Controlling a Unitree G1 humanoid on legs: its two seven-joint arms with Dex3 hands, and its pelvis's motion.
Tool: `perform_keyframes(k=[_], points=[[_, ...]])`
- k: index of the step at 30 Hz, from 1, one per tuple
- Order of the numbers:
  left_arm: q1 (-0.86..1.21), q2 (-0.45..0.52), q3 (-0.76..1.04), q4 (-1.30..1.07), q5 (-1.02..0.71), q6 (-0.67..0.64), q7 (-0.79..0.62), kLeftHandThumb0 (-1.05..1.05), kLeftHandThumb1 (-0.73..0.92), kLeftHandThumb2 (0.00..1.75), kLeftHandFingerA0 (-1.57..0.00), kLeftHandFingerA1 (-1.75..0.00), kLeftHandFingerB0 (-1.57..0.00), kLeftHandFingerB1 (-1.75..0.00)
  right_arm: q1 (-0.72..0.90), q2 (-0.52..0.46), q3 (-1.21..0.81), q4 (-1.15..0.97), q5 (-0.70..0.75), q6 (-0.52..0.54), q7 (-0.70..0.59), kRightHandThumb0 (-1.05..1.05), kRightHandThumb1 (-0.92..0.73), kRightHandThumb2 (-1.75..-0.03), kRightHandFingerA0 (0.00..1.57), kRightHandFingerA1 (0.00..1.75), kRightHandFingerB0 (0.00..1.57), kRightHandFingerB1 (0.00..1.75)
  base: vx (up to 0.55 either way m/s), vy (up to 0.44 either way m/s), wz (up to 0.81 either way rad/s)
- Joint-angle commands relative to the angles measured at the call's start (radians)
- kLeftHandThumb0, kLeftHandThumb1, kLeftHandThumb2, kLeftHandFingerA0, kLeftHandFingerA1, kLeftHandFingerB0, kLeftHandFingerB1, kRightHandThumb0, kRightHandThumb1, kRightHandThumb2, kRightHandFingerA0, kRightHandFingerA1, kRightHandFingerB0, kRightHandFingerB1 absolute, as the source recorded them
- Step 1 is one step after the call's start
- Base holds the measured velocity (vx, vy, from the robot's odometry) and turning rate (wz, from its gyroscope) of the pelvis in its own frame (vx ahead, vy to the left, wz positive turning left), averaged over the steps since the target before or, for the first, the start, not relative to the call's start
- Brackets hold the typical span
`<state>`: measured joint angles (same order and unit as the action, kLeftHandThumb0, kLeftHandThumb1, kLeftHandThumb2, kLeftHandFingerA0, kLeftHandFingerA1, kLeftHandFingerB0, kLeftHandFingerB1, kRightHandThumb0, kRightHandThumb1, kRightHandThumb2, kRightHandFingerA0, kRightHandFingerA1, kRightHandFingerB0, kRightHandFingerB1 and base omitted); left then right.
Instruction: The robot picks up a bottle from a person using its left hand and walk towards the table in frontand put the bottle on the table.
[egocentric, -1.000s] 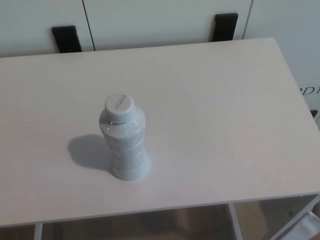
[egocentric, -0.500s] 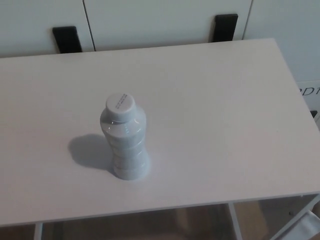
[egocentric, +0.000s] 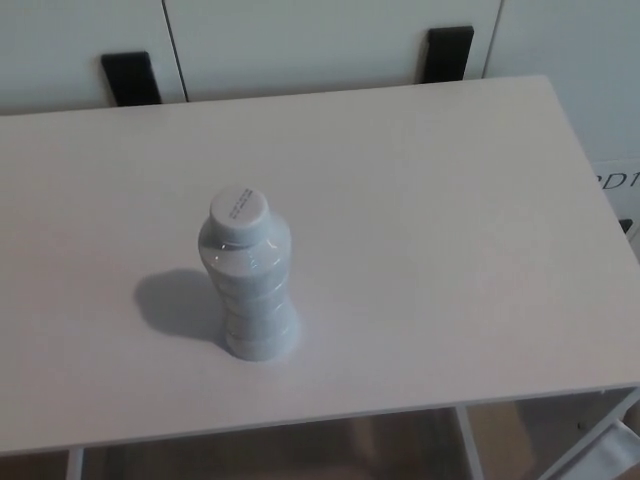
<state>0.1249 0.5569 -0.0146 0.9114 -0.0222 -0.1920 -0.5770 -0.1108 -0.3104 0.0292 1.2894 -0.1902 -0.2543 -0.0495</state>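
Head view: bottle (egocentric: 248, 285) upright on table (egocentric: 450, 200); hands out of frame, fingers' state cannot be told.

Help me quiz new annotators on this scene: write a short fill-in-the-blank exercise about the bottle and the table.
1. The bottle stands ____ on the table.
2. Its cap is ____ in colour.
3. The bottle's shadow falls toward the picture's ____ side.
4. Beyond the table's far edge, ____ black blocks show.

Missing words: upright; white; left; two.
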Motion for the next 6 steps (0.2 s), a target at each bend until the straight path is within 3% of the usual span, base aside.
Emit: perform_keyframes(k=[1, 2, 6], points=[[-0.270, -0.038, -0.045, 0.215, 0.131, 0.163, 0.297, -0.51, 0.55, 0.85, -0.39, -0.51, -0.37, -0.49, -0.071, -0.041, -0.011, 0.016, -0.001, 0.055, -0.006, -0.42, -0.68, -0.59, 0.71, 0.48, 0.58, 0.40, 0.00, 0.000, 0.00], [-0.290, -0.044, -0.048, 0.244, 0.127, 0.165, 0.297, -0.40, 0.65, 0.59, -0.47, -0.40, -0.47, -0.37, -0.076, -0.043, -0.016, 0.017, 0.004, 0.055, 0.000, -0.46, -0.62, -0.62, 0.69, 0.50, 0.56, 0.42, 0.00, 0.000, 0.00], [-0.324, -0.053, -0.059, 0.295, 0.131, 0.188, 0.309, -0.40, 0.64, 0.59, -0.49, -0.41, -0.48, -0.38, -0.075, -0.043, -0.020, 0.017, 0.008, 0.044, 0.004, -0.44, -0.64, -0.62, 0.69, 0.49, 0.56, 0.42, 0.00, 0.000, 0.00]])
